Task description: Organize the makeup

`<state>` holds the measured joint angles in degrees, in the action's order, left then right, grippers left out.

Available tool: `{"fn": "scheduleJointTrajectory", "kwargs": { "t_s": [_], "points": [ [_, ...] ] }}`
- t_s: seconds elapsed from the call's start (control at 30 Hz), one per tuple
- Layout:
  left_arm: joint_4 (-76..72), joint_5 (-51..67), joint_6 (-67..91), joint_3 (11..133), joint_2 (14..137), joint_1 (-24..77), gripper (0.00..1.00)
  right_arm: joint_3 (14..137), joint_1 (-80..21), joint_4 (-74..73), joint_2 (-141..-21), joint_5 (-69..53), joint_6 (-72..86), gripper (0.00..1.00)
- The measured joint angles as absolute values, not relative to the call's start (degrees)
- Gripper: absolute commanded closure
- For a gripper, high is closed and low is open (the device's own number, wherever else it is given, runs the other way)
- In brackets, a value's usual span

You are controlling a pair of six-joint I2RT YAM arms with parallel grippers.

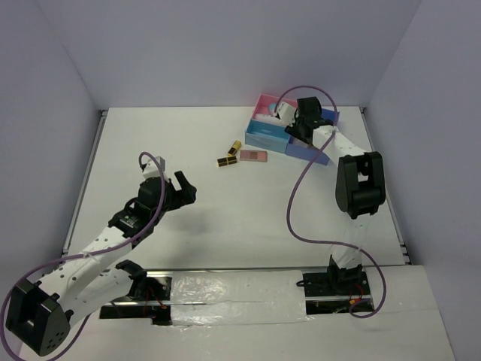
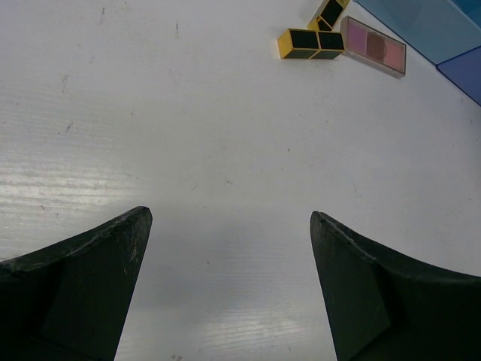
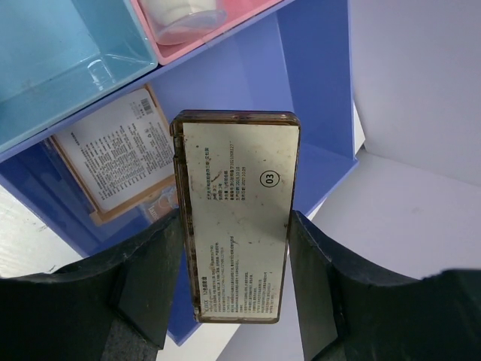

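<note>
Jaws of the right gripper [image 3: 233, 233] are closed on the long edges of a held palette [image 3: 237, 218], whose printed back label is turned toward the wrist camera. It is held over the dark blue compartment of the compartment box [image 3: 316, 75]. A second palette [image 3: 113, 150] is seen lying label-up inside that compartment, and a white tube [image 3: 184, 15] in the pink one. Near the box, two black-and-gold lipsticks [image 2: 310, 43] and a pink-and-brown palette [image 2: 373, 45] are laid on the table [image 2: 188, 150]. The left gripper [image 2: 231, 226] is held well apart from the box, jaws spread wide, nothing between them.
</note>
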<state>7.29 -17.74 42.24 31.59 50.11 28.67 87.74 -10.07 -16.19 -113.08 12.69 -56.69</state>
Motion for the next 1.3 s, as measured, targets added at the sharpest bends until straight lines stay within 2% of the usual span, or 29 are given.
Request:
{"fn": "scheduleJointTrajectory", "kwargs": {
  "t_s": [0.1,0.2,0.5,0.67,0.83,1.03,1.3],
  "points": [
    [7.31,-17.74,42.24,31.51,50.13,28.67,0.01,87.77,-9.96,-15.99,-113.43,12.69,-56.88,0.27],
    [7.25,-17.74,42.24,31.51,50.28,28.67,0.01,87.81,-9.74,-16.05,-113.80,12.53,-56.95,0.18],
    [6.92,-17.67,42.17,31.51,52.01,28.62,0.01,91.68,-7.81,-20.86,-113.82,8.91,-54.74,0.05],
    [5.89,-17.54,42.15,31.48,52.40,28.62,0.01,97.97,-6.39,-31.20,-113.80,-0.36,-53.45,0.03],
    [5.06,-16.75,41.98,31.48,53.65,28.51,0.01,103.31,-6.35,-42.24,-113.12,-14.87,-54.04,0.04],
    [5.04,-16.10,41.95,31.51,54.83,28.36,0.01,103.46,-6.87,-48.69,-110.89,-29.36,-56.97,0.04],
    [4.84,-15.53,42.00,31.51,54.83,28.25,0.01,102.76,-9.74,-52.27,-109.14,-37.56,-62.54,0.05]
  ]
}}
